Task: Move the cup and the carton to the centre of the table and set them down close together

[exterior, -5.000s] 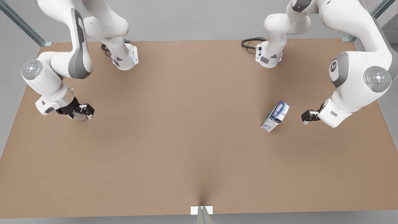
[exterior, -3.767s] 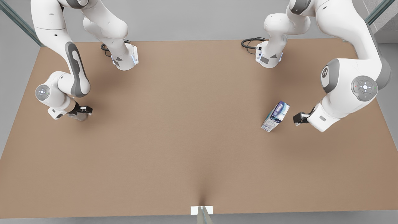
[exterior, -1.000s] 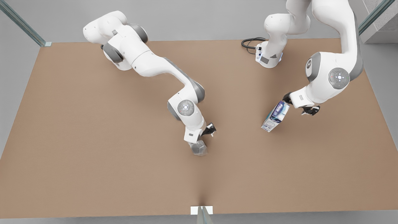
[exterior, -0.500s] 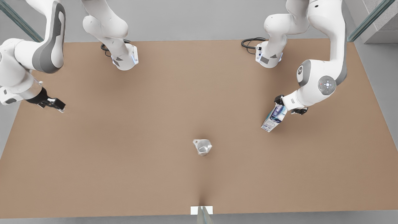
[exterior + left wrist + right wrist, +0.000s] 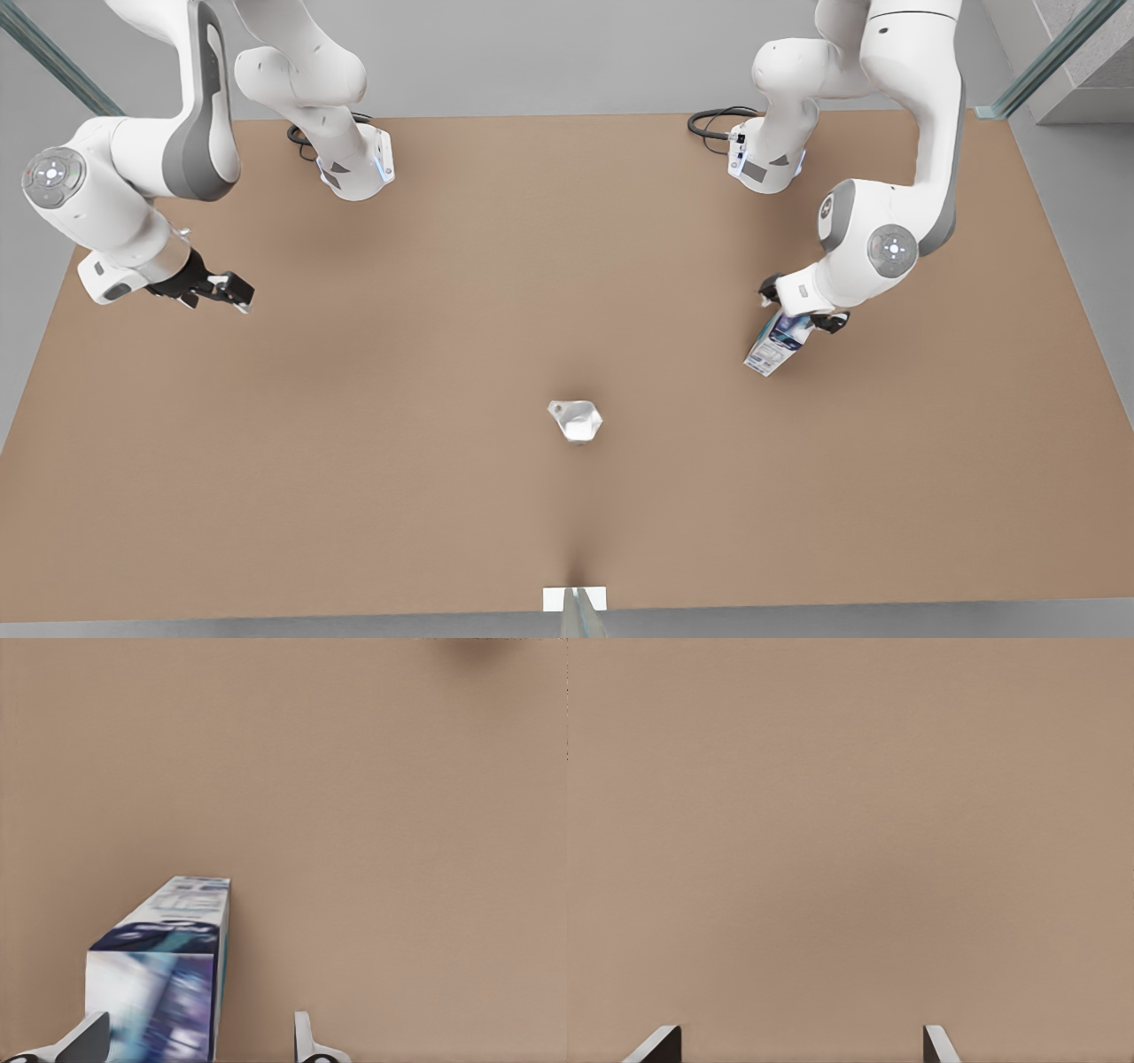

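Front view: cup (image 5: pixel 576 420) stands near table (image 5: pixel 372 496) centre; carton (image 5: pixel 778 341) lies toward the front view's right, left gripper (image 5: pixel 802 306) straddling its upper end, fingers (image 5: pixel 84 1041) spread, not yet clamped (one face sits off-centre in the gap); centre before closing. Right gripper (image 5: pixel 217 291) waits open, empty. Fingertip contact is cut off.

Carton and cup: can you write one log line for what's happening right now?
cup: standing free, table centre | carton: front view's right, between open left gripper fingers | right gripper: open, empty, waiting
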You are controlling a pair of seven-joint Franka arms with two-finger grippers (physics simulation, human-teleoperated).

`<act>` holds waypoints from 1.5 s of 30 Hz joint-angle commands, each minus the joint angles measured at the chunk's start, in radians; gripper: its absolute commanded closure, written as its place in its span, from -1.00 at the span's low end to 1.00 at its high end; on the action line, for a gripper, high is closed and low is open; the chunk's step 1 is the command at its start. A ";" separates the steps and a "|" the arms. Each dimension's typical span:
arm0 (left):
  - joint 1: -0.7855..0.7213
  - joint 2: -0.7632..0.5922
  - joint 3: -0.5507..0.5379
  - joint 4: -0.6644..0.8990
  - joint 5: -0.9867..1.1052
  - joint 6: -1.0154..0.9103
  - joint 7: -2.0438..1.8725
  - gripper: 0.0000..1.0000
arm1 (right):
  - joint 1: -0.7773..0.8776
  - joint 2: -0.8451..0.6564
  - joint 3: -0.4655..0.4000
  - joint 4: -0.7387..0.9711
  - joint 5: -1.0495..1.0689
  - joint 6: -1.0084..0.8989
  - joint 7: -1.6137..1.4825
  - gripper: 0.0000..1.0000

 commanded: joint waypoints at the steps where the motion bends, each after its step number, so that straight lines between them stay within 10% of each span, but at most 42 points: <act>1: -0.002 0.001 0.001 0.000 0.004 0.000 0.000 -1.00 | -0.002 0.000 0.000 0.000 0.000 -0.001 0.000 -1.00; 23: 0.009 0.082 0.010 0.005 0.021 0.031 0.012 -1.00 | -0.002 0.002 0.002 0.000 0.000 0.010 -0.002 -1.00; 26: 0.009 0.090 0.012 0.006 0.021 0.031 0.012 -0.39 | -0.002 0.002 0.000 0.000 0.000 0.006 -0.008 -1.00; 34: 0.009 0.103 0.021 0.011 0.021 0.029 0.000 -0.34 | -0.003 0.000 0.000 0.000 0.000 0.004 -0.002 -1.00; 45: -0.287 0.271 -0.022 0.451 -0.043 -0.181 -0.563 -0.37 | -0.005 0.000 0.000 0.003 0.000 0.010 -0.011 -1.00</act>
